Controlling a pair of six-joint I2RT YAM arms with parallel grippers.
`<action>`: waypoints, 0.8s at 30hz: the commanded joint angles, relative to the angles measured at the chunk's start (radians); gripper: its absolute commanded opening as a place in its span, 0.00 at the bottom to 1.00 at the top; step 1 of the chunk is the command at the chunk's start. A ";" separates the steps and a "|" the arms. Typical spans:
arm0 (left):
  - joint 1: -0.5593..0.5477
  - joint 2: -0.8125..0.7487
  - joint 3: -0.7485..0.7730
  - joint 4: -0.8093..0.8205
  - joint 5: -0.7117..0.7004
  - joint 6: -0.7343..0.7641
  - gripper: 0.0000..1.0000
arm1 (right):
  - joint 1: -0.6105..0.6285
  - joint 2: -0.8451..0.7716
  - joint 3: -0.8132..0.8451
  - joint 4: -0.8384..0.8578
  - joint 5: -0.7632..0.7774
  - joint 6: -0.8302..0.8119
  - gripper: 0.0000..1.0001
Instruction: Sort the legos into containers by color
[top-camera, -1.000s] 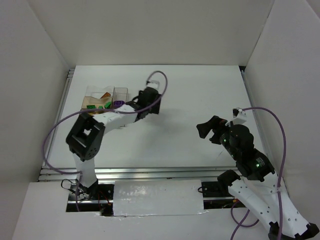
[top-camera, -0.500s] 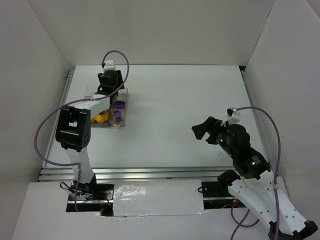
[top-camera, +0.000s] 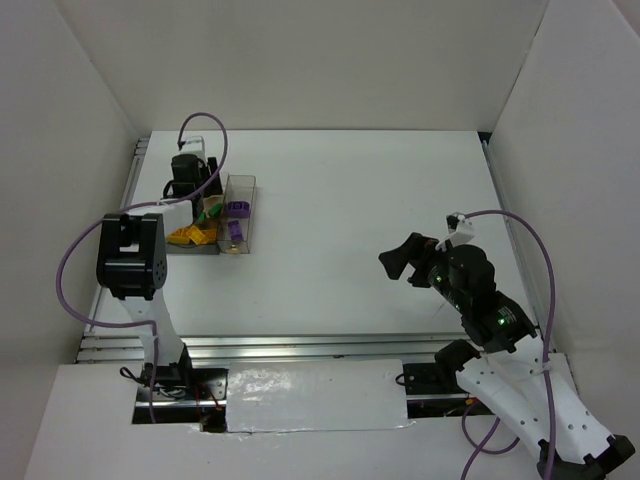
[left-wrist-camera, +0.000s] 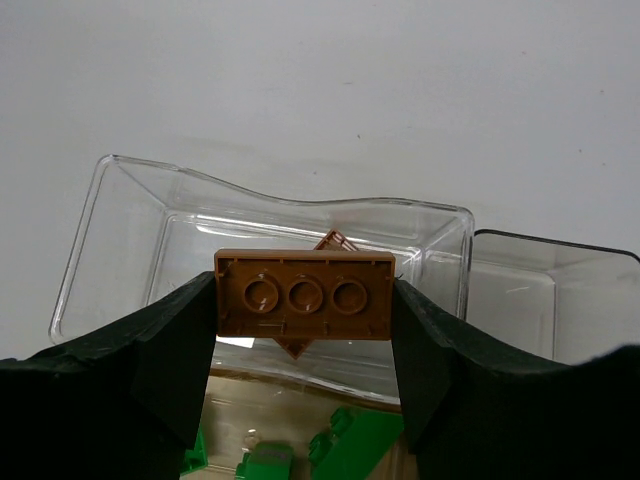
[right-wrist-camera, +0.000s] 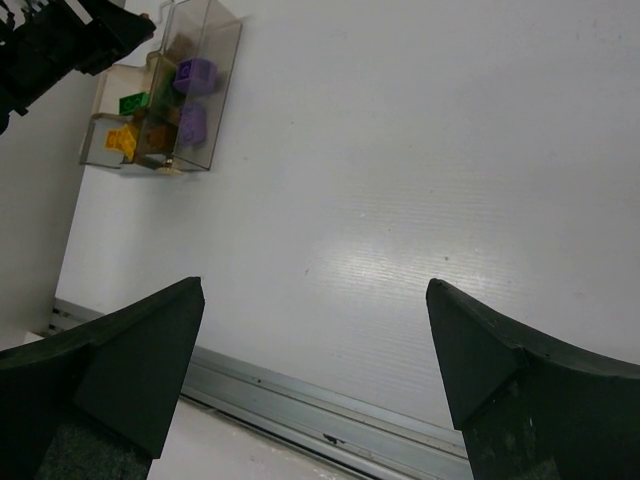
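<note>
My left gripper (top-camera: 190, 188) is shut on a brown lego (left-wrist-camera: 303, 295), its underside with three round tubes facing the camera. It holds the brick above the far part of the wider clear container (left-wrist-camera: 120, 210). A brown lego lies in that bin below the brick, green ones in the next bin nearer me. The narrow container (left-wrist-camera: 560, 290) adjoins it on the right. From above, the containers (top-camera: 222, 250) hold purple legos (top-camera: 238, 208), a green one (top-camera: 210, 213) and yellow-orange ones (top-camera: 190, 236). My right gripper (top-camera: 405, 262) is open and empty over bare table, far right of the bins; its jaws stand wide apart in its wrist view (right-wrist-camera: 315, 300).
White walls enclose the table on three sides. A metal rail (right-wrist-camera: 330, 415) runs along the near edge. The containers show far off in the right wrist view (right-wrist-camera: 160, 110), with the left arm (right-wrist-camera: 60, 45) above them.
My left gripper has swung from the right of the bins to the far left, over the wider bin. My right gripper has drifted slightly left and stays open.
</note>
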 joint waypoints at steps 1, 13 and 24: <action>0.030 -0.012 0.005 0.069 0.050 0.032 0.19 | 0.001 0.013 -0.007 0.046 -0.009 -0.019 1.00; 0.048 -0.087 -0.050 0.115 0.007 -0.004 0.98 | 0.001 0.023 0.002 0.048 -0.012 -0.014 1.00; 0.042 -0.257 0.083 -0.033 -0.063 -0.057 1.00 | 0.001 0.033 0.023 0.030 -0.001 -0.022 1.00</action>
